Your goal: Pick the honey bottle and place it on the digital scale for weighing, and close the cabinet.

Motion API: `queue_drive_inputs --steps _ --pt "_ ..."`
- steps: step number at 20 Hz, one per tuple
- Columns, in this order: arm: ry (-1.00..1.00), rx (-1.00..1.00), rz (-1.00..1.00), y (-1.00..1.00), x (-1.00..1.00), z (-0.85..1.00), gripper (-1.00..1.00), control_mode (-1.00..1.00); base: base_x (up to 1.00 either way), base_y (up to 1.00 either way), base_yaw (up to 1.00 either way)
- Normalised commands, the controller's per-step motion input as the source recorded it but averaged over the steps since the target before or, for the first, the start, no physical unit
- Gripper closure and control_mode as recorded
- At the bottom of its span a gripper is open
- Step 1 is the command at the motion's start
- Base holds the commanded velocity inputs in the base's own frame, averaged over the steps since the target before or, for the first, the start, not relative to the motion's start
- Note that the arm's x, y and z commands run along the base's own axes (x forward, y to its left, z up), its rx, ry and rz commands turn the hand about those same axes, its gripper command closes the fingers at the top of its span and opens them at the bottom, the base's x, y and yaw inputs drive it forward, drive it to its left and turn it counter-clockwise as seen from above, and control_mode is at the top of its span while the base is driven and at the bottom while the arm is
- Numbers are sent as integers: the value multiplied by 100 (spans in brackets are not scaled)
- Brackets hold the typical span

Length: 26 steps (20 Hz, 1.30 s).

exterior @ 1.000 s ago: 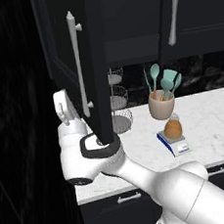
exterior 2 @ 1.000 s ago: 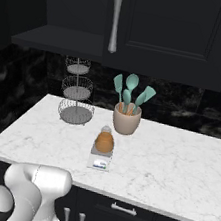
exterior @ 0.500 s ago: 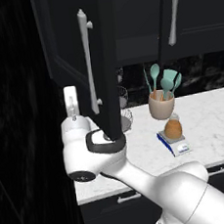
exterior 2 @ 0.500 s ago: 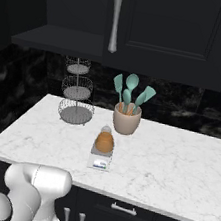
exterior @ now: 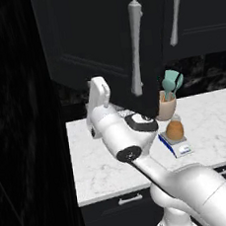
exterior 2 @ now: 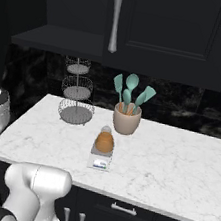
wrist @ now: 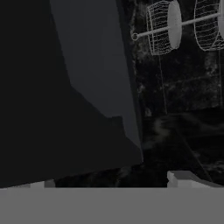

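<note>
The honey bottle [exterior 2: 104,142] sits on the digital scale [exterior 2: 100,160] mid-table, so you have only the cabinet [exterior: 97,42] left; its door hangs ajar at the left; your jaws stand wide, holding nothing, close against it for a push.

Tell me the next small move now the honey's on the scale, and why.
Probably push the cabinet door further toward closed: it hangs ajar over the counter, while the honey bottle already sits on the digital scale, and the open pincer is empty.
</note>
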Motion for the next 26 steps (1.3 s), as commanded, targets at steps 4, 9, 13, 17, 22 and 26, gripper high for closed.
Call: queue_drive_inputs --steps 4,9,13,17,22,26 --pt "32 23 0 -65 16 58 -100 -100 0 0 0" --pt "41 20 -9 -33 41 60 -100 -100 0 0 0" --pt "44 16 -23 -15 44 55 -100 -100 0 0 0" --pt "47 13 -25 -16 43 44 -100 -100 0 0 0" --pt "44 11 -32 -4 49 37 -100 -100 0 0 0" --pt "42 11 -32 -2 54 39 -100 -100 0 0 0"
